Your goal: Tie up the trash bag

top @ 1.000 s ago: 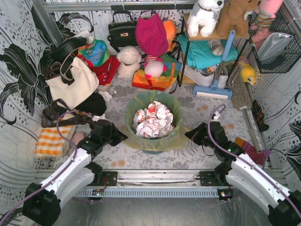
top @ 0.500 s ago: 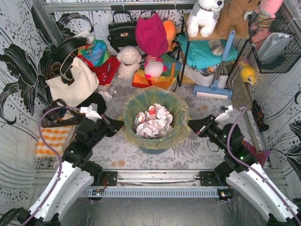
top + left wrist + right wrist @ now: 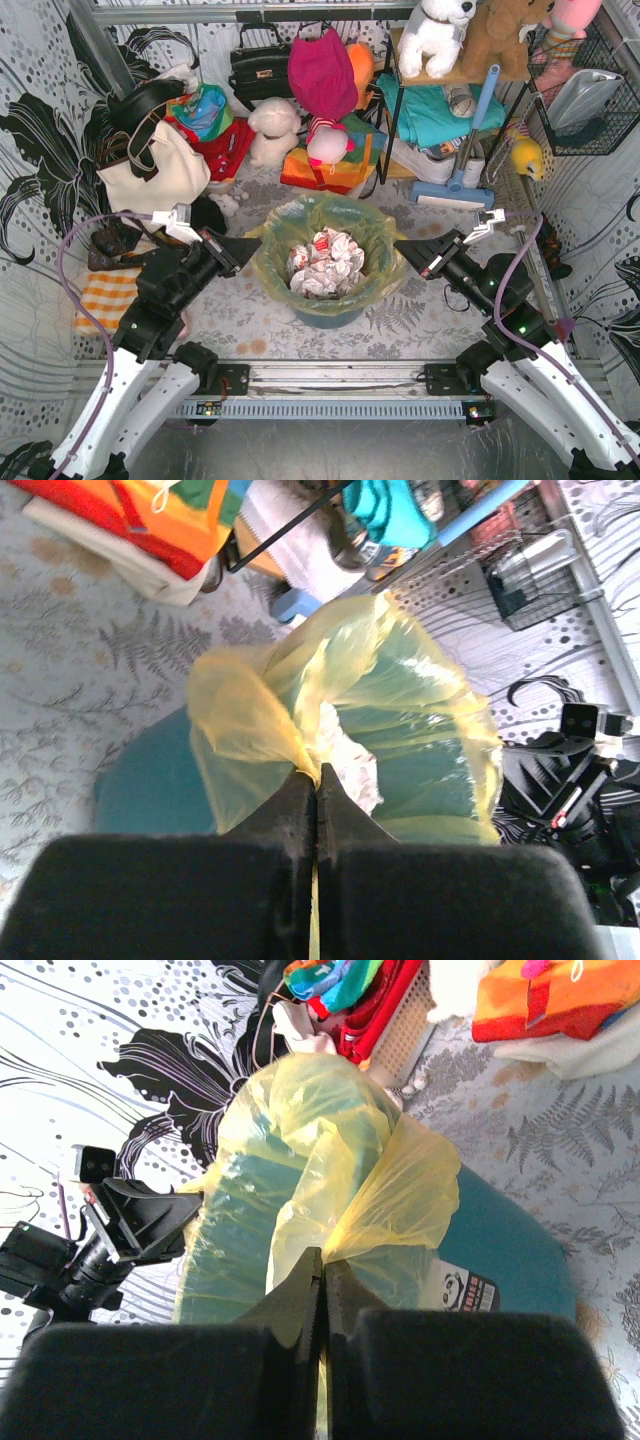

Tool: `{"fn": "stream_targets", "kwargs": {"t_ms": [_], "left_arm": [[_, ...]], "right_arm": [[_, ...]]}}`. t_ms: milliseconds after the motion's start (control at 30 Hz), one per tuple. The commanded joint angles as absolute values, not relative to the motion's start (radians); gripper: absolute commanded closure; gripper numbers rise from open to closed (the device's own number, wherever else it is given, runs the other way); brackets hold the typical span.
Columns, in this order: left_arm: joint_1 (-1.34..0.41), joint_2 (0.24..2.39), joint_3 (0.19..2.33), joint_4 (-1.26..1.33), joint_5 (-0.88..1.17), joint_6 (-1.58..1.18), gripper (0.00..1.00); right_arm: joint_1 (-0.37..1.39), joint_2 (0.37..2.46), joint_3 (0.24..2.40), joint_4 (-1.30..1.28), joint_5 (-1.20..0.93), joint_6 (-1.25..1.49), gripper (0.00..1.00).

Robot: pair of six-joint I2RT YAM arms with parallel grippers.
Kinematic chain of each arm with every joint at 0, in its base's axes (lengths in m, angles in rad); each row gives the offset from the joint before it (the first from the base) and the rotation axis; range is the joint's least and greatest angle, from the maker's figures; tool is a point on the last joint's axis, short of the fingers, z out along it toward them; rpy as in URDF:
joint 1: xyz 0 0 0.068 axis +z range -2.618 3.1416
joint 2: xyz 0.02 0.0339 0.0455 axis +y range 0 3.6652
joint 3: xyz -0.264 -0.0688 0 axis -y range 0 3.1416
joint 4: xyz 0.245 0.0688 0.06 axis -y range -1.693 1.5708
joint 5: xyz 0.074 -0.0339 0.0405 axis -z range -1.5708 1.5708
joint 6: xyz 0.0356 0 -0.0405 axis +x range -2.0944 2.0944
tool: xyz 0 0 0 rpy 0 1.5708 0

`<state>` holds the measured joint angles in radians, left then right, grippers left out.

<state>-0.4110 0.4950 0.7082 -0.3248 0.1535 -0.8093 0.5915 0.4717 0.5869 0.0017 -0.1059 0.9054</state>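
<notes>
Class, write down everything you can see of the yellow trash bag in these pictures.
The trash bag is thin, translucent yellow plastic lining a teal bin. Its mouth is open, with crumpled white paper inside. The left gripper and right gripper each pinch a bunched fold of its rim, on opposite sides.

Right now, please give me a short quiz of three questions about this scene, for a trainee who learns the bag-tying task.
1. True or false: the left jaws and the right jaws are both shut on the rim of the trash bag.
2. What lies inside the bag? A) crumpled white paper B) soft toys C) water
3. What colour is the bin that holds the bag?
Key: 1 true; 2 A; 3 teal.
</notes>
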Motion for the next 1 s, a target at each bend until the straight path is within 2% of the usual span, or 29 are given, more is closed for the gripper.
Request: {"fn": "stream_targets", "kwargs": {"t_ms": [0,300,500,733,967], "left_arm": [[-0.405,0.528,0.791,-0.292,0.207,-0.768,1.00],[-0.405,0.578,0.856,-0.245,0.224,-0.742,1.00],[-0.405,0.655,0.895,-0.178,0.289,-0.736,1.00],[-0.405,0.740,0.872,-0.066,0.483,-0.770,1.00],[-0.405,0.817,0.822,-0.105,0.671,-0.763,1.00]], "right_arm": [[0.591,0.473,0.651,0.049,-0.123,0.872,1.00],[0.591,0.514,0.713,0.078,-0.138,0.849,1.00],[0.591,0.635,0.793,0.133,-0.219,0.808,1.00],[0.591,0.815,0.867,0.157,-0.370,0.799,1.00],[0.593,0.850,0.786,0.184,-0.454,0.838,1.00]]}}
